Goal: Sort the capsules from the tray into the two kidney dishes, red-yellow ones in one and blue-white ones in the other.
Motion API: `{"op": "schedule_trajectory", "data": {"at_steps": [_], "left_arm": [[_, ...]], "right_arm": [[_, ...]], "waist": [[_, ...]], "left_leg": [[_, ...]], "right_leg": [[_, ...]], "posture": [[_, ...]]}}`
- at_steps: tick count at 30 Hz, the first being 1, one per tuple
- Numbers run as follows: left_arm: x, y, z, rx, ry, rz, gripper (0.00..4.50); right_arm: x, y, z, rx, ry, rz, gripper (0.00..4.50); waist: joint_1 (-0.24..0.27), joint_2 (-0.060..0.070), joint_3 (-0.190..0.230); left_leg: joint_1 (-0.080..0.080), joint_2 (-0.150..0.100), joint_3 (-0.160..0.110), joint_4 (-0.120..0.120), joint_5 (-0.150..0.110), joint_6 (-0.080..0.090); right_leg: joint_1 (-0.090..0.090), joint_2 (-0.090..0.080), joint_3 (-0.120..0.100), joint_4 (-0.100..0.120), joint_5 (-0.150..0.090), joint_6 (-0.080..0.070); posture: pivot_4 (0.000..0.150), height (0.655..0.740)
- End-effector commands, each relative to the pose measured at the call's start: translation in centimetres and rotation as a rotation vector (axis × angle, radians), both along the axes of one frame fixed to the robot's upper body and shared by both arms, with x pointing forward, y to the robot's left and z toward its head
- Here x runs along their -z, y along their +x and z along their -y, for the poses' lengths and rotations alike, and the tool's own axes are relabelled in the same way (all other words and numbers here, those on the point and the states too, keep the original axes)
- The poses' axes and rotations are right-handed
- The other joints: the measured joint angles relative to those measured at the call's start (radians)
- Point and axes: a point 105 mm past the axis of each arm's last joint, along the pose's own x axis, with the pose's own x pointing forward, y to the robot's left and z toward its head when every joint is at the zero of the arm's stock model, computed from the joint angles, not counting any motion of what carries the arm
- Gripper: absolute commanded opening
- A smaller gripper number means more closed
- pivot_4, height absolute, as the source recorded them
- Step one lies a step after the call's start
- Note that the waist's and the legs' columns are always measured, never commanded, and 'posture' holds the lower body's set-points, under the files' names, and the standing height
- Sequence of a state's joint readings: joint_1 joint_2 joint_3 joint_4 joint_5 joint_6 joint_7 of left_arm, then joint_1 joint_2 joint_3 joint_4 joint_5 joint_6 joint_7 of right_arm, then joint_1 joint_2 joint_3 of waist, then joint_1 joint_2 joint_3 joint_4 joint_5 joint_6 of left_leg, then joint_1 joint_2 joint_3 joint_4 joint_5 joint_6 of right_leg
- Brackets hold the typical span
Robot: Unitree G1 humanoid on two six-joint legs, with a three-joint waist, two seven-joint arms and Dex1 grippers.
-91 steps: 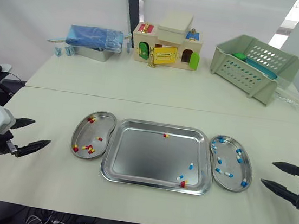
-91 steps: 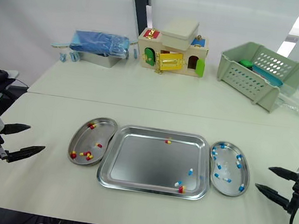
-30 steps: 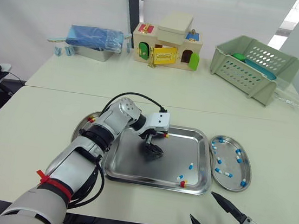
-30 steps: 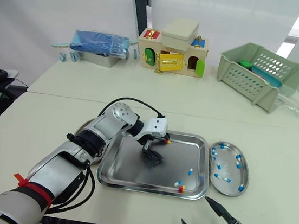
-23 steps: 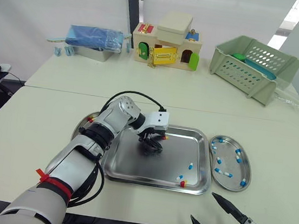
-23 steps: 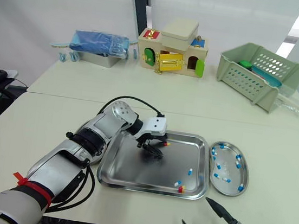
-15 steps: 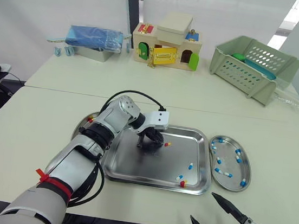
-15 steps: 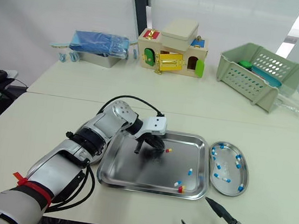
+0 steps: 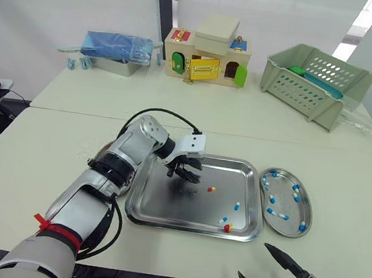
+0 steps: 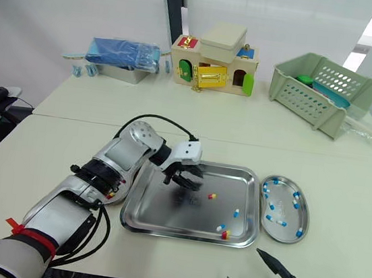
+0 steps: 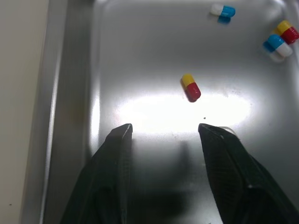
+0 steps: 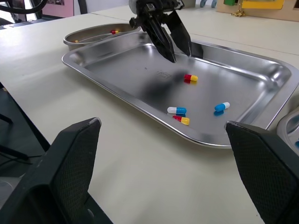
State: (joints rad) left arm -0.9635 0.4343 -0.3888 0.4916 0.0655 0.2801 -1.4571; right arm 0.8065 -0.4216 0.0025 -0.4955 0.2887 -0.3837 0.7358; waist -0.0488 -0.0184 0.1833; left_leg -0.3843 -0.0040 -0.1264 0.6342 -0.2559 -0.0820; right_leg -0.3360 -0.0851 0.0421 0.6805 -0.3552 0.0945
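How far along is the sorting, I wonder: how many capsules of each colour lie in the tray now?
Red-yellow capsules: 2
Blue-white capsules: 2
Total in the tray: 4

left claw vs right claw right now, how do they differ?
Left claw hangs over the tray; right claw sits off it, by the table's front edge. Left claw points down at a red-yellow capsule just ahead of it; right claw points low across the table toward the tray. Both are open and empty.
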Motion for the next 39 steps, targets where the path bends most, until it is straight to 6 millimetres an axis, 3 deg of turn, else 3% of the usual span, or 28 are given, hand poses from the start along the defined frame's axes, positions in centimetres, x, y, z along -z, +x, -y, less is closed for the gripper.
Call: {"op": "schedule_trajectory", "data": {"at_steps": [1, 4, 12, 18, 37, 39], "left_arm": [[-2.2, -1.6, 0.5, 0.061, -0.092, 0.016, 3.53], [-1.3, -1.6, 1.1, 0.015, -0.11, 0.035, 4.46], [0.3, -4.1, 2.2, -0.008, -0.161, -0.028, 4.46], [2.6, -3.9, 2.5, -0.079, -0.125, -0.022, 4.46], [4.7, -4.3, 3.6, -0.083, -0.097, 0.01, 4.46], [4.9, -4.4, 3.6, -0.075, -0.088, 0.013, 4.07]], "right_arm": [[-0.8, 0.0, 0.0, 0.001, 0.003, 0.027, 4.5], [-0.8, 0.1, 0.1, 0.001, 0.002, 0.023, 4.5], [-0.9, 0.1, 0.2, 0.006, 0.001, 0.016, 4.5], [-0.9, 0.2, 0.2, 0.008, 0.0, 0.013, 4.5], [-0.8, 0.3, 0.1, 0.018, 0.0, 0.007, 4.5], [-0.8, 0.3, 0.1, 0.017, -0.001, 0.007, 4.5]], "waist": [[-0.001, 0.0, 0.0], [0.001, 0.001, 0.0], [0.001, 0.001, 0.0], [0.004, 0.001, -0.001], [0.008, 0.001, -0.001], [0.008, 0.001, -0.001]], "left_leg": [[0.0, 0.0, 0.0, 0.0, 0.0, 0.0], [0.001, 0.0, 0.0, 0.0, 0.0, 0.0], [0.0, 0.0, 0.0, 0.001, 0.0, 0.0], [0.0, 0.0, 0.0, 0.001, 0.0, 0.0], [0.0, 0.0, 0.0, 0.001, 0.0, 0.0], [0.0, 0.0, 0.0, 0.001, 0.0, 0.0]], "right_leg": [[0.0, 0.0, 0.0, 0.0, 0.0, 0.0], [0.001, 0.0, 0.0, 0.0, 0.0, 0.0], [0.001, 0.0, 0.0, 0.0, 0.0, 0.0], [0.001, 0.0, 0.0, 0.0, 0.0, 0.0], [0.001, 0.0, 0.0, 0.0, 0.0, 0.0], [0.001, 0.0, 0.0, 0.0, 0.0, 0.0]], "posture": [[0.15, 0.74], [0.15, 0.74], [0.15, 0.74], [0.15, 0.74], [0.15, 0.74], [0.15, 0.74]]}}
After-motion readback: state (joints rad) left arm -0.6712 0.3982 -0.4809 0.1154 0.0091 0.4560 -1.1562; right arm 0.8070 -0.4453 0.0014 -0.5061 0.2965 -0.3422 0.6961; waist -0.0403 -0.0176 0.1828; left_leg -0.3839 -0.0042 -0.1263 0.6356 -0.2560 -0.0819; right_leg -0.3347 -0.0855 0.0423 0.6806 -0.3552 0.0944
